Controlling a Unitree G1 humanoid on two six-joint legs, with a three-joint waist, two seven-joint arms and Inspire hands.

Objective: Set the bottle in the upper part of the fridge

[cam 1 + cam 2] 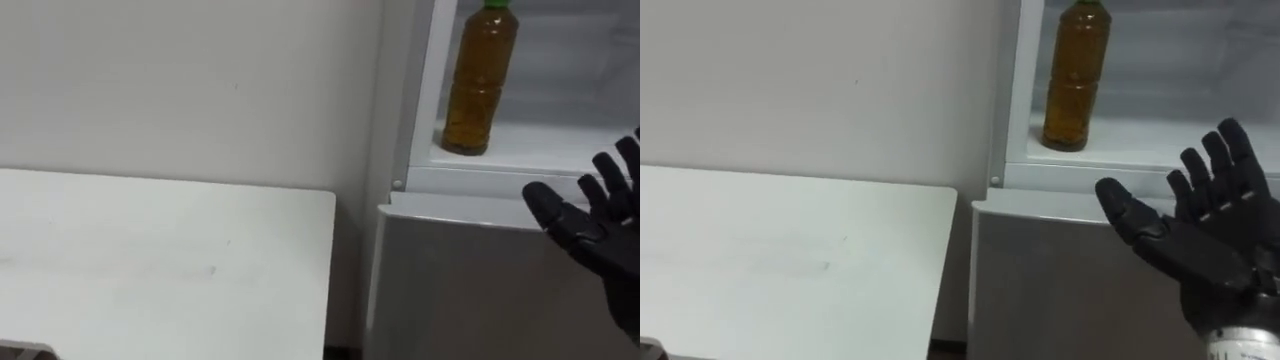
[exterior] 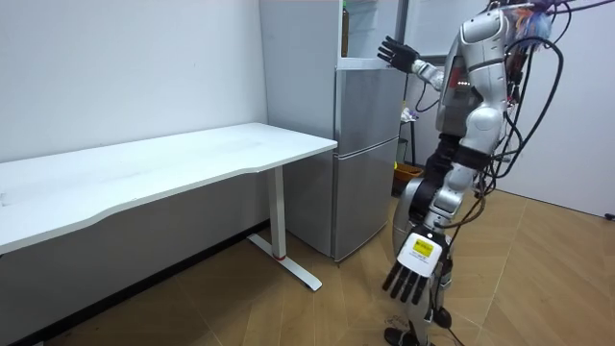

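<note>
**Bottle on the shelf, right hand open in front of it**

The amber plastic bottle with the green cap (image 1: 480,80) is standing upright on the white shelf of the upper fridge compartment (image 1: 545,148), near its left wall and free of both hands. The black right hand (image 1: 1200,240) is hovering just below the shelf lip with its fingers spread and holding nothing. The left hand (image 2: 411,279) is hanging at the robot's side, fingers straight. Any move now is probably best made straight back, keeping clear of the bottle. The white tabletop's corner (image 1: 310,215) is crowding the left side, while the right side is lying open.

Right robot hand (image 1: 1205,248) raised, spread; left robot hand (image 2: 415,265) hangs relaxed.
</note>
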